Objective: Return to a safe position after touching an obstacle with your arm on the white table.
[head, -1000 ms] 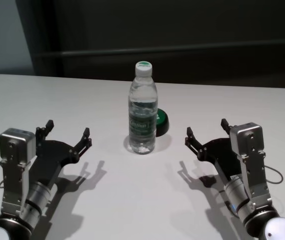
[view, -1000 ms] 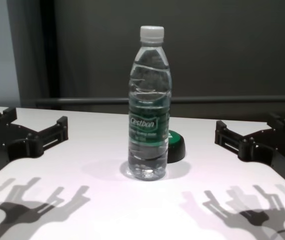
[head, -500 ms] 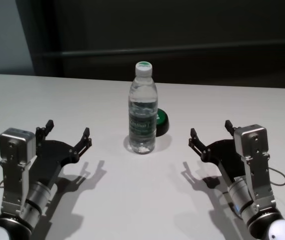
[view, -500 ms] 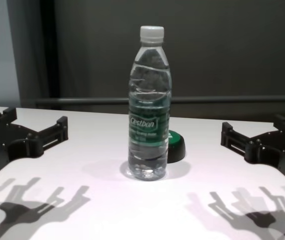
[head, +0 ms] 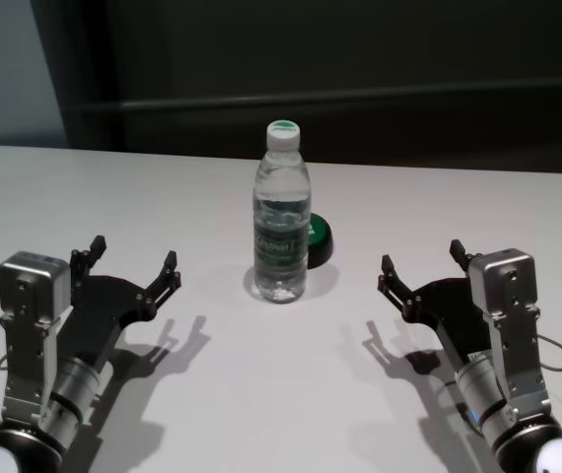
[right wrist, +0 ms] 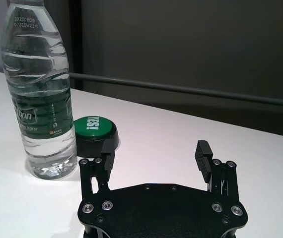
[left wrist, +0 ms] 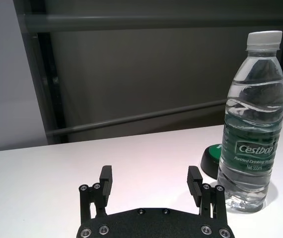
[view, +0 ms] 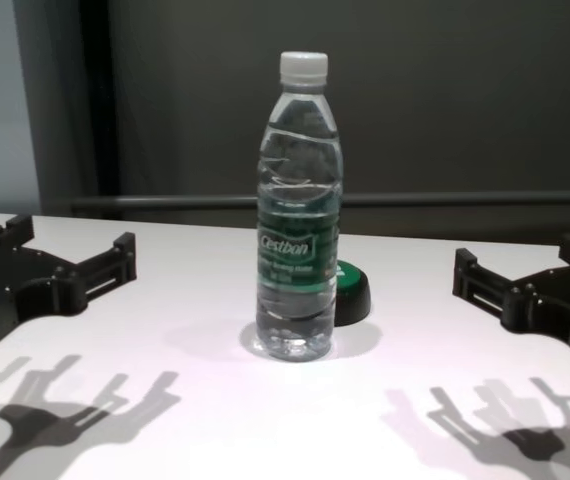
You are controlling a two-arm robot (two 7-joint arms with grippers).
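Note:
The obstacle, a clear water bottle [head: 282,217] with a white cap and dark green label, stands upright in the middle of the white table [head: 281,394]. It also shows in the chest view [view: 300,230], the left wrist view [left wrist: 253,129] and the right wrist view [right wrist: 39,94]. My right gripper [head: 421,271] is open and empty, well to the right of the bottle and apart from it [view: 520,275] [right wrist: 154,153]. My left gripper [head: 133,264] is open and empty, to the left of the bottle [view: 60,260] [left wrist: 149,183].
A low black disc with a green top [head: 318,239] sits just behind and right of the bottle [view: 350,290] [right wrist: 94,133] [left wrist: 211,158]. A dark wall with a rail [head: 360,94] runs behind the table's far edge.
My right gripper has drawn back to the right, away from the bottle. The bottle, the disc and my left arm have not moved.

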